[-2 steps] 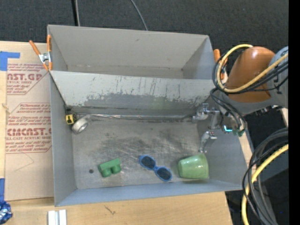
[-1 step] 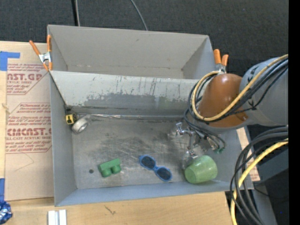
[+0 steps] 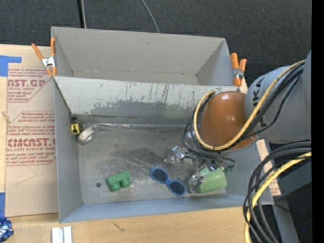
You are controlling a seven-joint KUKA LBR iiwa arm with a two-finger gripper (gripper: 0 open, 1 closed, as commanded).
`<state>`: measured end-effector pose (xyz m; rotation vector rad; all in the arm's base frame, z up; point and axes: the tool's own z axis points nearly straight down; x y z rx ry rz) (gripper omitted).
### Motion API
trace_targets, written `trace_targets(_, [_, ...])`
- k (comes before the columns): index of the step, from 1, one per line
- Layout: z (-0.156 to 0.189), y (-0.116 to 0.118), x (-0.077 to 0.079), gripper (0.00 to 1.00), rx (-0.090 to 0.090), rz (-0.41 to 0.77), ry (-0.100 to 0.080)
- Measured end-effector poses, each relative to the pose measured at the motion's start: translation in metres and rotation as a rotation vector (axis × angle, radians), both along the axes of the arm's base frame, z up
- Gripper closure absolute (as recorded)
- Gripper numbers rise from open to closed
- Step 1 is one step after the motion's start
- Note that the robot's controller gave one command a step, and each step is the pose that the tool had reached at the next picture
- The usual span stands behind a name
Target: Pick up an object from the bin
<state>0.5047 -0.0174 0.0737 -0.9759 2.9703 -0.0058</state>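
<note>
In the camera view the gripper (image 3: 201,166) hangs under the arm's orange cover (image 3: 223,119), just over a pale green lump (image 3: 212,183) in the bottom right corner of the bin (image 3: 131,148). Whether it is released or clenched I cannot tell. Just left of the lump lie blue sunglasses (image 3: 167,181), and farther left a green block (image 3: 118,181).

Scuffed matt metal bin (image 3: 116,146); green block (image 3: 118,181) looks like smooth plastic.
</note>
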Motion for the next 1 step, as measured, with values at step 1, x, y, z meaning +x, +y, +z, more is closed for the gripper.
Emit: trace_targets(1, [0.0074,0.0668,-0.0151,0.00,0.000,0.269,0.015])
